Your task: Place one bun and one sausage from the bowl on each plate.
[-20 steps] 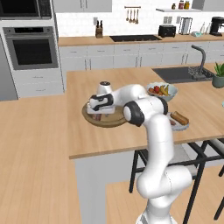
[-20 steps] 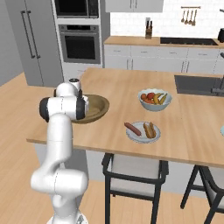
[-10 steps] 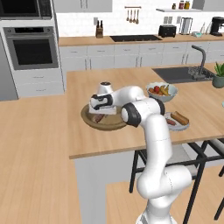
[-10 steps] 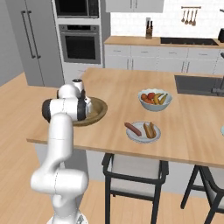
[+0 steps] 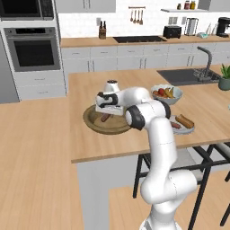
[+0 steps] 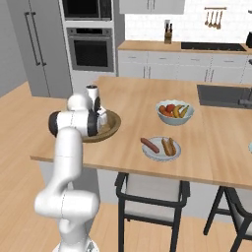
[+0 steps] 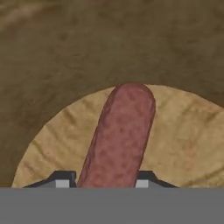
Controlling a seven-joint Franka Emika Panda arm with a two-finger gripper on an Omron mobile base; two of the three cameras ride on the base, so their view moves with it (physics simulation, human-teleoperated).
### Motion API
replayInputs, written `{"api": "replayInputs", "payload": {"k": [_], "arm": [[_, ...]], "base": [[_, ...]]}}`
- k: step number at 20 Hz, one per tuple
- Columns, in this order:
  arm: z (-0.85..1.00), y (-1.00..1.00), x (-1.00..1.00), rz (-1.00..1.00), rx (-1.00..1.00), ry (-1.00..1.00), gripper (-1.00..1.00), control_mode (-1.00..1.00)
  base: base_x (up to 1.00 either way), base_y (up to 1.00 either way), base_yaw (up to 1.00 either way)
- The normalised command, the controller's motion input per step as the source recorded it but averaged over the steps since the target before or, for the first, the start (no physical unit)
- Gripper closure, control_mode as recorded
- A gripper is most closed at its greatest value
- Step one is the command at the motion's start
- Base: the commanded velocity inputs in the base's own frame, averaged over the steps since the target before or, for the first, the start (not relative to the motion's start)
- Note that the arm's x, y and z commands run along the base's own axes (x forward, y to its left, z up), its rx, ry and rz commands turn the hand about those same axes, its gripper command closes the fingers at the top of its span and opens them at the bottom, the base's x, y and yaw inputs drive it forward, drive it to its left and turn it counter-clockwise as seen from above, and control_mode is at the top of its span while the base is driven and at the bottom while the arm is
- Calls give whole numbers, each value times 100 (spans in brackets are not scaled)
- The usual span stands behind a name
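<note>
Sausage (image 7: 119,135) retrieval from the wooden bowl (image 5: 92,123). At the centre left of the left base view, the gripper (image 5: 107,111) is rising from the bowl, which is sitting on the counter (image 5: 81,141) near its front edge. Seen from the hand camera, the sausage is held above the pale floor of the bowl (image 7: 183,144) and running up from the bottom edge to mid-frame, with a dark fingertip (image 7: 61,178) showing on each side of its near end. The fingers are standing close against its flanks, so the gripper is pinching the sausage. Straddling the sausage across its narrow width is giving the fingers the shortest span to close on. At the centre right of the left base view, a plate (image 5: 188,130) is carrying a bun and a sausage, so one serving appears done. A fruit bowl (image 6: 174,112) is standing beyond that plate. A second plate cannot be made out, so the destination for this sausage is not identifiable. No bun can be picked out in the wooden bowl.
</note>
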Motion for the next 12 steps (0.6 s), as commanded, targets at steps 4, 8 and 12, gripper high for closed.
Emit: {"api": "replayInputs", "payload": {"k": [4,8,12], "arm": [[100,-64,-56,-19,17,-21,100,-100],[100,-95,-78,-17,18,-19,100,-100],[100,-99,-99,-17,6,-13,100,-100]], "base": [[0,0,0],[0,0,0],[0,0,0]]}}
